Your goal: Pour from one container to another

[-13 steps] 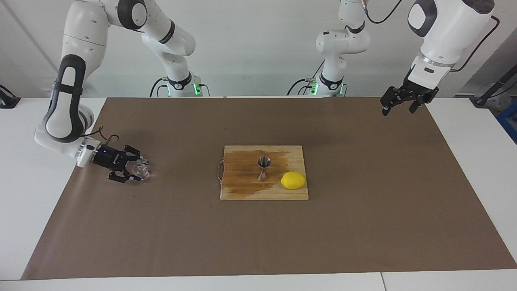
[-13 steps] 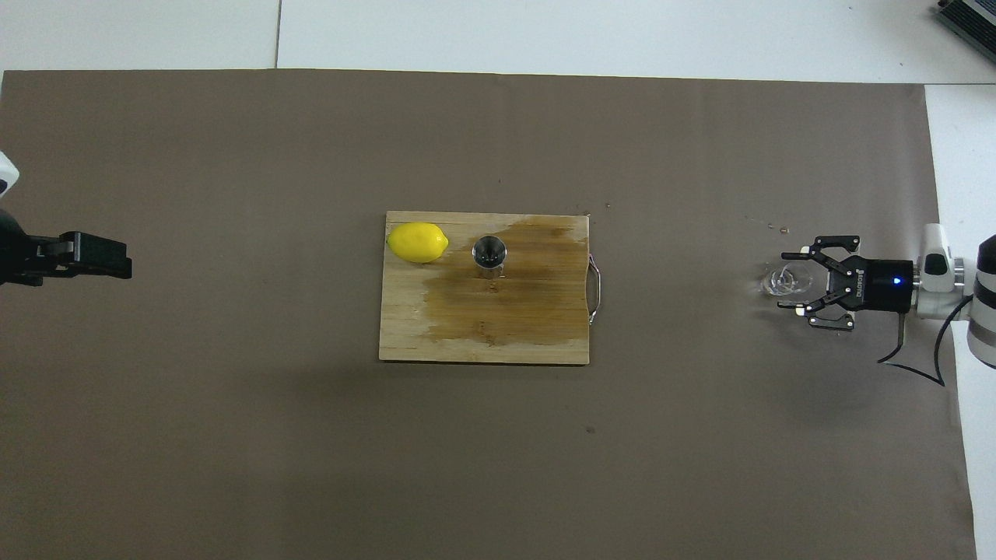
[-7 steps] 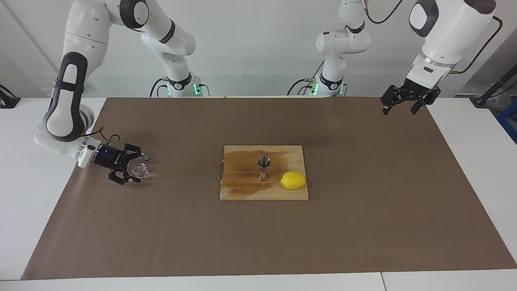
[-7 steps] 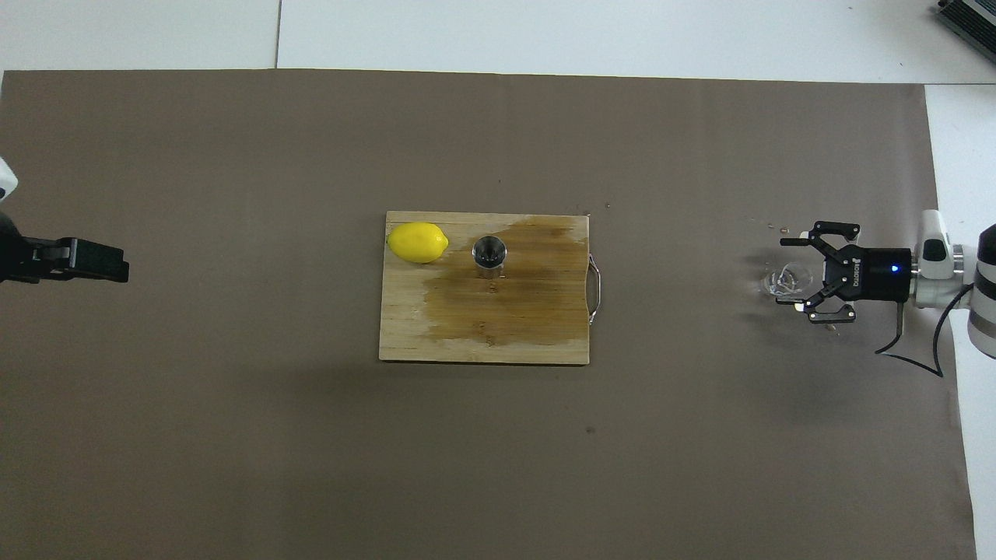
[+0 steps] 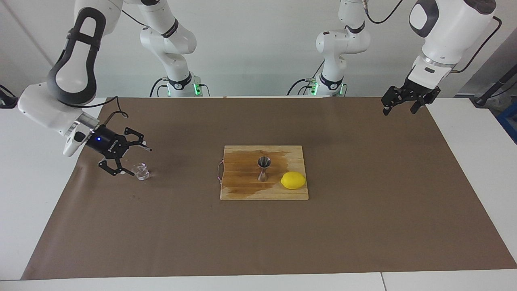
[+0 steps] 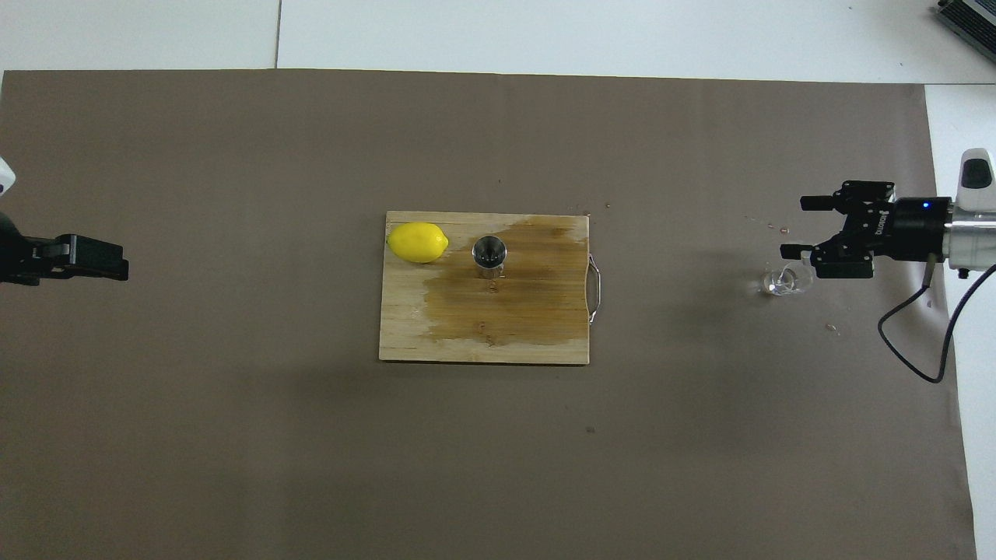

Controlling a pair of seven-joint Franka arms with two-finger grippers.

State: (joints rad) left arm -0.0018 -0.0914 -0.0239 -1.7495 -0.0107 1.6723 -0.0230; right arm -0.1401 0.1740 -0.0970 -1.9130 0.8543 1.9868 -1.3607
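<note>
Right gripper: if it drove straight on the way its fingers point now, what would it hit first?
The right gripper hangs open, angled downward, beside the glass cup. It would likely meet the cup or the brown mat next to it; depth is unclear.

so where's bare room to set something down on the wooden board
Plenty of room: the wooden cutting board has a wide bare strip along its edge nearest the robots and a patch by its handle. The silvery metal jigger and yellow lemon sit on the rest.

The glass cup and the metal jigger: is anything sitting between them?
Almost nothing. Between the glass cup and the jigger the facing view shows bare brown mat, then the cutting board's handle and stained wood.
</note>
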